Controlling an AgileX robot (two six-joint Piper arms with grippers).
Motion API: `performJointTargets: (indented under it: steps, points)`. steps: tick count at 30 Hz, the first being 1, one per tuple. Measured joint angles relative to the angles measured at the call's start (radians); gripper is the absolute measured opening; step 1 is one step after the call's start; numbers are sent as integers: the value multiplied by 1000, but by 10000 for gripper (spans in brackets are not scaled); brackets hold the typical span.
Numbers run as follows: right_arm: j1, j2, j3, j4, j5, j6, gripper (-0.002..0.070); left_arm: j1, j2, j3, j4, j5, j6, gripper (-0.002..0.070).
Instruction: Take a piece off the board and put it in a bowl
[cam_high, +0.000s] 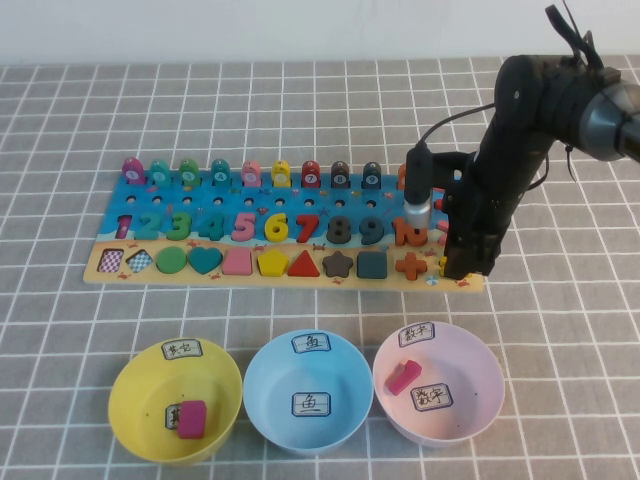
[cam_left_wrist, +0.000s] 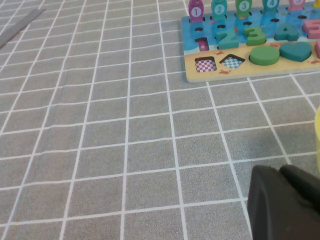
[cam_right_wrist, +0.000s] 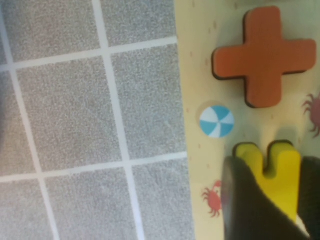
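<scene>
The board (cam_high: 95, 272) lies across the table's middle. The yellow notched piece (cam_right_wrist: 281, 172) sits at the tan strip's right end, beside the orange plus (cam_right_wrist: 265, 55). My right gripper (cam_high: 466, 262) points down over that end. In the right wrist view the right gripper (cam_right_wrist: 282, 200) has a dark finger on each side of the piece, closed on it at board level. The yellow bowl (cam_high: 130, 375) stands front left, holding a pink piece (cam_high: 192, 419). My left gripper (cam_left_wrist: 280, 172) is out of the high view. In its wrist view it hovers low over the cloth, fingers together, next to the bowl's rim (cam_left_wrist: 317, 135).
A light blue bowl (cam_high: 262, 372) stands front centre. A pink bowl (cam_high: 480, 355) with a pink piece (cam_high: 403, 376) stands front right, just in front of the right gripper. A grey checked cloth covers the table. The board's two leftmost shape slots (cam_left_wrist: 217, 63) are empty.
</scene>
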Motion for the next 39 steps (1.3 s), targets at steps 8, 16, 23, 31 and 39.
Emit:
performJointTargets:
  steps: [8,16,23,31,39]
  points:
    - [0,-7,0,-16,0,0,188,0,0,0,0,0,0,-4]
    - [0,-7,0,-18,0,0,188,0,0,0,0,0,0,-3]
    - [0,-7,0,-20,0,0,188,0,0,0,0,0,0,-4]
    - [0,-7,0,-26,0,0,188,0,0,0,0,0,0,-4]
    - [0,-11,0,-63,0,36,188,0,0,0,0,0,0,-4]
